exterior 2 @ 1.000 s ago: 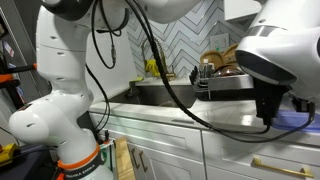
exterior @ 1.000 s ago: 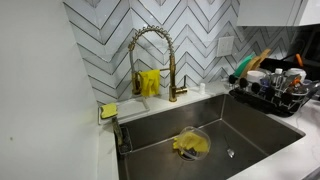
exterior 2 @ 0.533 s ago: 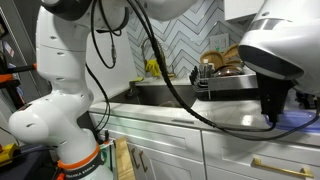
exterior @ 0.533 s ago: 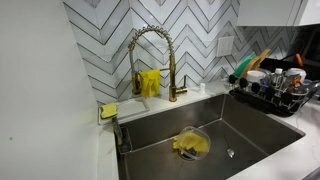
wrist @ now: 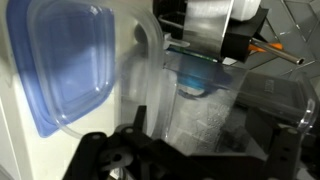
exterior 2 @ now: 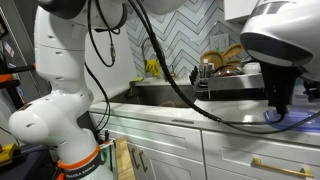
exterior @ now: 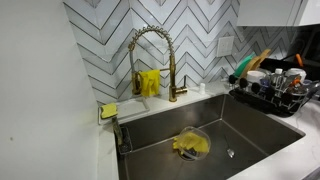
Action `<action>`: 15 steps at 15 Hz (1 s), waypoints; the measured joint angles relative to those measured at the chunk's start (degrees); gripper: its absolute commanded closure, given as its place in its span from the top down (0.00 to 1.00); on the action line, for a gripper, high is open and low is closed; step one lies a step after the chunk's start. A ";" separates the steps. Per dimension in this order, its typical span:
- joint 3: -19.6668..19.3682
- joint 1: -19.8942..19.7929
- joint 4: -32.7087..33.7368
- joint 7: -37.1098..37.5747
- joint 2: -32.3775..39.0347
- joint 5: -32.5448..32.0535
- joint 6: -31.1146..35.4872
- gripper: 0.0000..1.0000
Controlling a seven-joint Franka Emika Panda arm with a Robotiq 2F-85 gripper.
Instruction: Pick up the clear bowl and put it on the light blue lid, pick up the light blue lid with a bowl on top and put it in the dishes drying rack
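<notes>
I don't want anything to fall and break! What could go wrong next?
The light blue lid lies close to the front edge of the counter, so a nudge from the end effector might push it off. The dishes drying rack already looks crowded with dishes, so anything added could knock them or sit crooked.
</notes>
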 measured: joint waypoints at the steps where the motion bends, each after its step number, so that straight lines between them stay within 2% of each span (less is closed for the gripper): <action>1: -0.16 0.01 0.09 -0.40 -0.68 -0.13 -0.19 1.00; 11: -1.03 -0.58 1.81 0.36 0.64 -0.18 -0.59 1.00; 15: -2.39 -2.72 4.45 2.01 2.44 -3.09 -5.37 1.00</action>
